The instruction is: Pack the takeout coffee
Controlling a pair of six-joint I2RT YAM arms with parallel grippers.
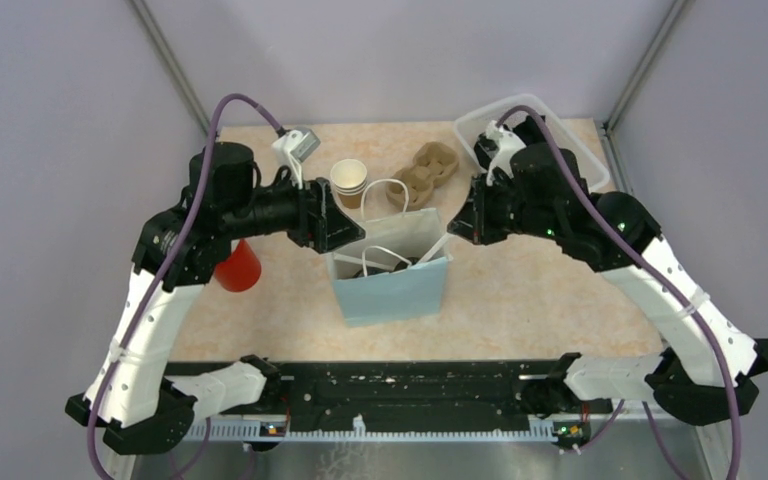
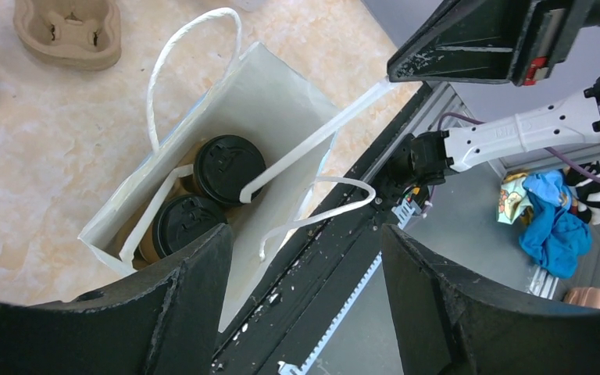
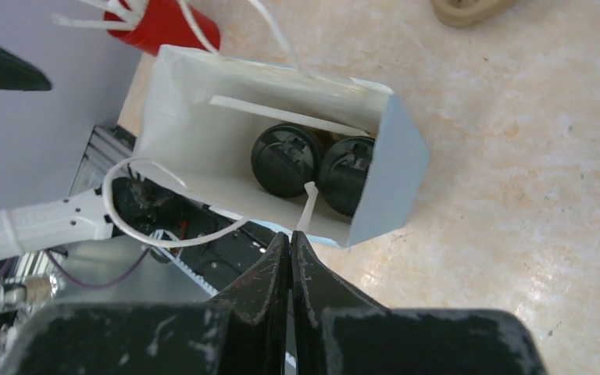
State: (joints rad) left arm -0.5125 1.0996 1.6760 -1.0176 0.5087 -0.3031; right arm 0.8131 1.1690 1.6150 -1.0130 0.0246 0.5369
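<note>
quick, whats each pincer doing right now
left pincer: open, holding nothing
right pincer: closed on a thin flat white stick

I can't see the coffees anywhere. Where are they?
Wrist views show both lidded coffee cups side by side inside the light blue paper bag, central in the top view, near the cardboard carrier.

Lidded cups (image 2: 228,168) mostly hidden inside bag (image 2: 273,101); carrier (image 2: 66,31) cut off by edge.

Black lids (image 3: 285,160), pale-blue bag (image 1: 390,290) white inside, red cup (image 1: 237,268), beige marbled table (image 1: 520,290)
</note>
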